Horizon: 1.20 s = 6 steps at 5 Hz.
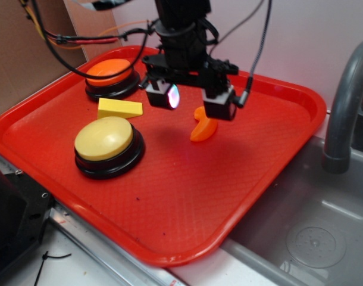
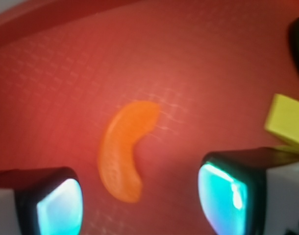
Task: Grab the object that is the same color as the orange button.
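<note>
Exterior view shows the red tray filling most of the scene, with a grey sink and its curved faucet off to one side; on the tray sits the pale yellow button on its black base, nearest the camera; behind it, toward the tray's far corner, the orange button on a like base; between the two lies the yellow wedge block, close to both but touching neither, as far as I can tell; my fingers hang spread wide above the middle of the tray, pinching nothing, their inner pads glowing bluish; the orange crescent lies flat on the tray just past my one fingertip, well apart from both buttons. In the wrist view the crescent rests on the textured red surface between my two fingertips, nearer one of them than the other, untouched by either; its curve bows away from the yellow wedge, whose corner peeks in at the frame's edge.
</note>
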Each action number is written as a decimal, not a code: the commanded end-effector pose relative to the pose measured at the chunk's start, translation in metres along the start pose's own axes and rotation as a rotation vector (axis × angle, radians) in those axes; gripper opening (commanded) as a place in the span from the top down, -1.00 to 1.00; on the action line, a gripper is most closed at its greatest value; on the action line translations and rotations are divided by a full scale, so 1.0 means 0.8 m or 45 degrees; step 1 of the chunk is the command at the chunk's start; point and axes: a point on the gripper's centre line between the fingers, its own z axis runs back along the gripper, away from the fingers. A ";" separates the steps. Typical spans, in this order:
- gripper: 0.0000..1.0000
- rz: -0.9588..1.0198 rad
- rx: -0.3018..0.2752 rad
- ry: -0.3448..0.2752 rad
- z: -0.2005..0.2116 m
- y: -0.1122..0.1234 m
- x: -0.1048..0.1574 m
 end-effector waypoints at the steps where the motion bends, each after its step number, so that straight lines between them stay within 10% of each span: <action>1: -1.00 0.004 -0.053 -0.014 -0.015 -0.019 0.015; 2: -0.59 0.033 -0.036 0.007 -0.023 -0.016 0.014; 3: 1.00 0.049 -0.027 -0.002 -0.029 -0.009 0.021; 6: 1.00 -0.122 -0.056 0.015 0.000 0.003 0.029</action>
